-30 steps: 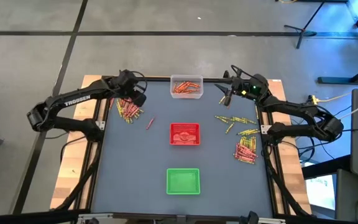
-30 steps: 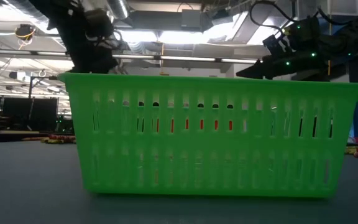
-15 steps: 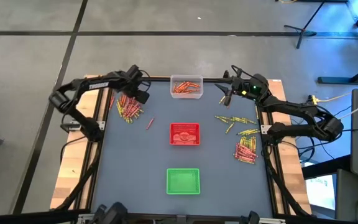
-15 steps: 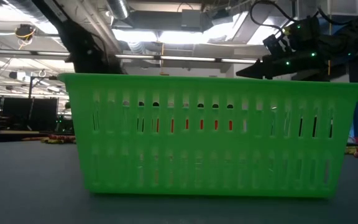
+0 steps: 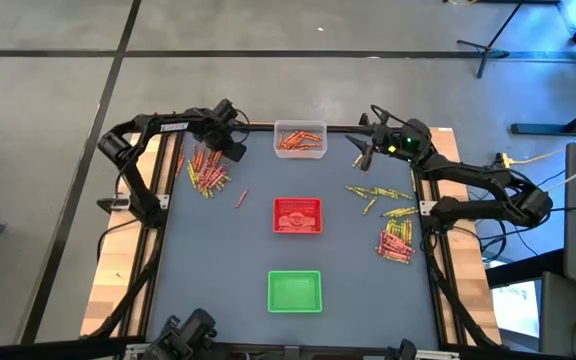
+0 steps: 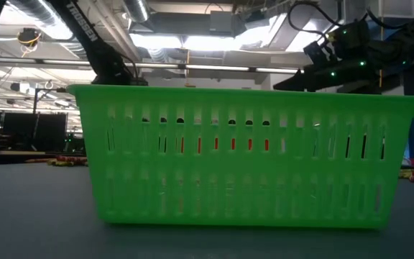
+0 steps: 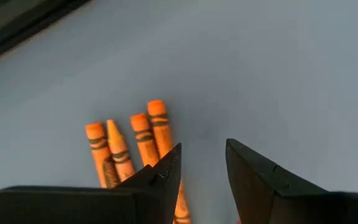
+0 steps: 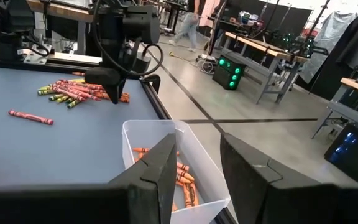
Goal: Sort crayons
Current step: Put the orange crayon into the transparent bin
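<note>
A pile of red, orange and olive crayons [image 5: 206, 172] lies flat on the table at the far left. My left gripper [image 5: 232, 150] points down at the pile's far end. In its wrist view the gripper [image 7: 202, 169] is open, with bare table in the gap and several orange crayons [image 7: 129, 144] beside one finger. I cannot tell whether that finger touches them. My right gripper [image 5: 366, 152] hangs open and level by the clear tray [image 5: 300, 140] of orange crayons. More crayons [image 5: 393, 225] lie scattered at the right.
A red tray [image 5: 297, 216] stands mid-table and a green tray [image 5: 295, 291] near the front edge. It fills the low view [image 6: 243, 155]. A single red crayon [image 5: 240, 198] lies between the left pile and the red tray. Bare grey table surrounds the trays.
My left gripper has come down toward the far end of the left crayon pile, shifting a little toward the table's right edge and tipping more steeply downward. The arm's elbow has swung in toward the table.
</note>
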`<state>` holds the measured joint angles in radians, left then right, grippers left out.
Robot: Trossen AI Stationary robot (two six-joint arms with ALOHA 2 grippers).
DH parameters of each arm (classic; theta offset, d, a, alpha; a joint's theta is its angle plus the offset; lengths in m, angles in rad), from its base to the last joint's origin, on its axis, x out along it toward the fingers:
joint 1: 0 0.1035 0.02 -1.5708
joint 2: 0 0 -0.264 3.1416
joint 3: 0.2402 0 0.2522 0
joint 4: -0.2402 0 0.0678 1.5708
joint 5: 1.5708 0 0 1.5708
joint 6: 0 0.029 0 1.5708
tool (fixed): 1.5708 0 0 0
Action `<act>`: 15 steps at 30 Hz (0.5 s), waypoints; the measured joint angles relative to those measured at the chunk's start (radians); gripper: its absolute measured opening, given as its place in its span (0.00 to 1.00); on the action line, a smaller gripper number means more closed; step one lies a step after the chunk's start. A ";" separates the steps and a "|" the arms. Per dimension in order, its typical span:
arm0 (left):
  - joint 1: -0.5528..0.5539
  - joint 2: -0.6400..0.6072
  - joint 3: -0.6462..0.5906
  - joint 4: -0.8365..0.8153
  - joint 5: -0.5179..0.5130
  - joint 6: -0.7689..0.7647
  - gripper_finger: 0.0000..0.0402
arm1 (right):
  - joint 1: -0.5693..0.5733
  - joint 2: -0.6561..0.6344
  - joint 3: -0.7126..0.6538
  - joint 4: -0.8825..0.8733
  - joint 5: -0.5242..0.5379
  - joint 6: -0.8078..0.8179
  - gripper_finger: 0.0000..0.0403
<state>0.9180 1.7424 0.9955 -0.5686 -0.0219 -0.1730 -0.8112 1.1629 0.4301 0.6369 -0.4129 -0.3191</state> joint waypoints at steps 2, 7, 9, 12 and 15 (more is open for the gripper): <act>0.000 0.000 0.000 -0.007 -0.013 0.000 0.27 | 0.000 0.000 0.000 -0.007 0.000 0.000 0.31; -0.001 0.000 0.000 -0.030 -0.019 0.000 0.27 | 0.000 0.000 0.000 -0.011 0.000 0.000 0.31; -0.002 0.000 0.000 -0.031 -0.018 0.000 0.27 | 0.000 0.000 0.000 -0.011 0.000 0.000 0.31; -0.002 0.000 -0.004 -0.027 -0.017 0.000 0.27 | 0.000 0.000 0.000 -0.011 0.000 0.004 0.31; 0.001 0.000 -0.024 -0.027 -0.015 0.000 0.27 | 0.000 0.000 0.000 -0.011 0.000 0.005 0.31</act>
<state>0.9189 1.7420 0.9718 -0.5961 -0.0368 -0.1734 -0.8112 1.1629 0.4305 0.6258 -0.4129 -0.3138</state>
